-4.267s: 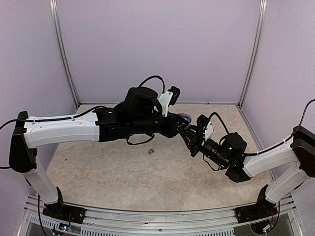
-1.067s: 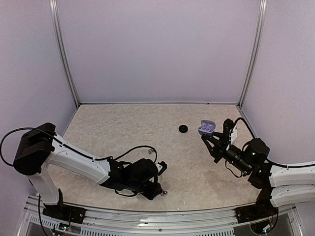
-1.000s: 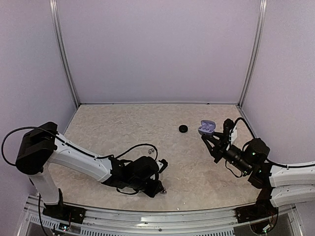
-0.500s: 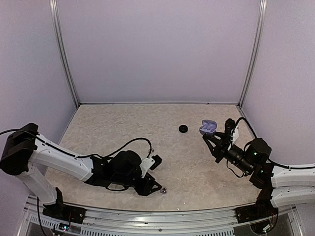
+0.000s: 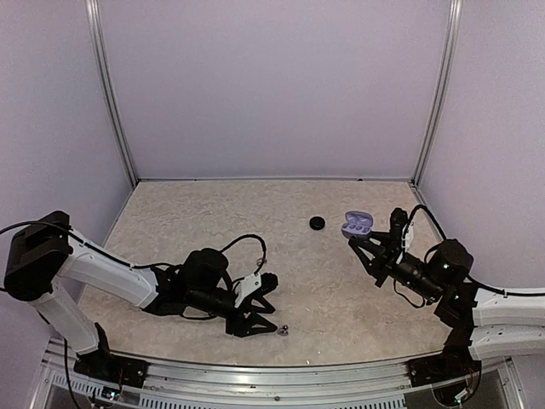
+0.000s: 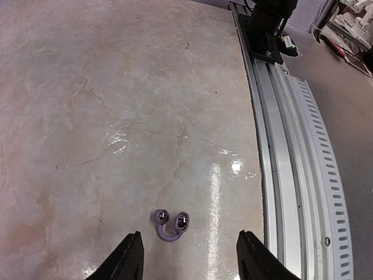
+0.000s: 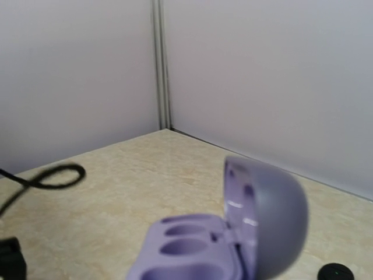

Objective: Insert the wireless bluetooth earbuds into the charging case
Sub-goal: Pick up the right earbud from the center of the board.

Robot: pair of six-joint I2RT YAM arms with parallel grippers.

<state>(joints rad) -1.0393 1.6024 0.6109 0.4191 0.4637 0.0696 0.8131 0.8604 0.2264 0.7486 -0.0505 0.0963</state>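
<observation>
One earbud (image 6: pixel 171 224) lies on the table near the front edge: two silvery-grey balls joined by a purple arc, also in the top view (image 5: pixel 282 328). My left gripper (image 6: pixel 189 245) is open and low over the table, its fingers wide apart just short of the earbud and not touching it; in the top view the left gripper (image 5: pixel 266 305) points right. My right gripper (image 5: pixel 368 247) is shut on the purple charging case (image 5: pixel 358 224), held above the table with its lid open and both wells empty (image 7: pixel 233 233). No black stemmed earbuds are in view.
A small black round puck (image 5: pixel 317 223) sits on the table left of the case, also in the right wrist view (image 7: pixel 336 272). The metal front rail (image 6: pixel 285 175) runs just right of the earbud. Purple walls enclose the table.
The left arm has left the middle of the table for the front edge, and has pulled back left; the earbud lies free before its open fingers. The right arm has moved the case to the right.
</observation>
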